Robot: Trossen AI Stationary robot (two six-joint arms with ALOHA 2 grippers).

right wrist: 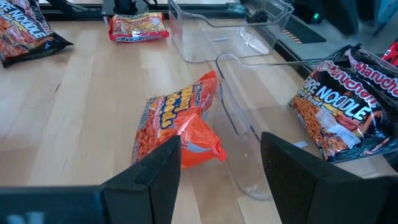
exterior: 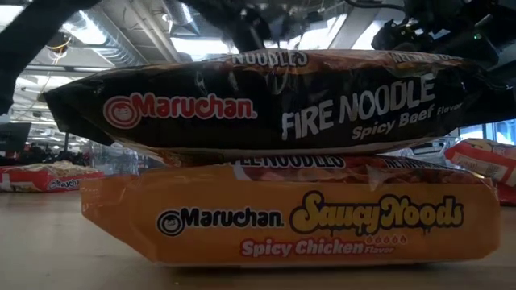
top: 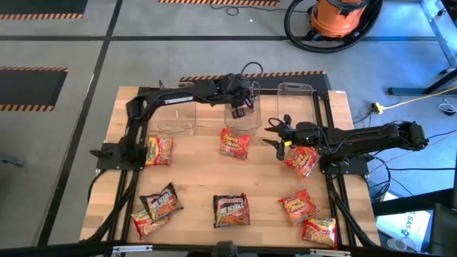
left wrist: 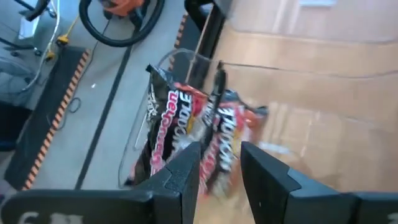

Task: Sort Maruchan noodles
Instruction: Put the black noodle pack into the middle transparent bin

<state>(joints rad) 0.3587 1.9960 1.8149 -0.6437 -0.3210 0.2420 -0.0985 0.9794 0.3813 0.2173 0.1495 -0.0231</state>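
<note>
Two dark Maruchan packets (left wrist: 186, 124) stand on edge inside the middle clear tub (top: 243, 118). My left gripper (left wrist: 221, 177) hangs open just above them, over the tub (top: 241, 108), touching nothing. My right gripper (top: 277, 134) stands open to the tub's right with nothing between its fingers (right wrist: 221, 180). An orange packet (right wrist: 177, 121) lies on the table with one edge against the tub's near wall. Several more packets lie flat on the table, one of them (top: 301, 158) under my right arm. Close to the low camera a dark packet (exterior: 266, 105) lies on an orange one (exterior: 290, 217).
Two more clear tubs stand at the far edge, one left (top: 175, 114) and one right (top: 296, 96) of the middle tub. Loose packets lie near the left edge (top: 158, 150) and along the near edge (top: 161, 202) (top: 298, 207) (top: 319, 230). Bare wood shows mid-table.
</note>
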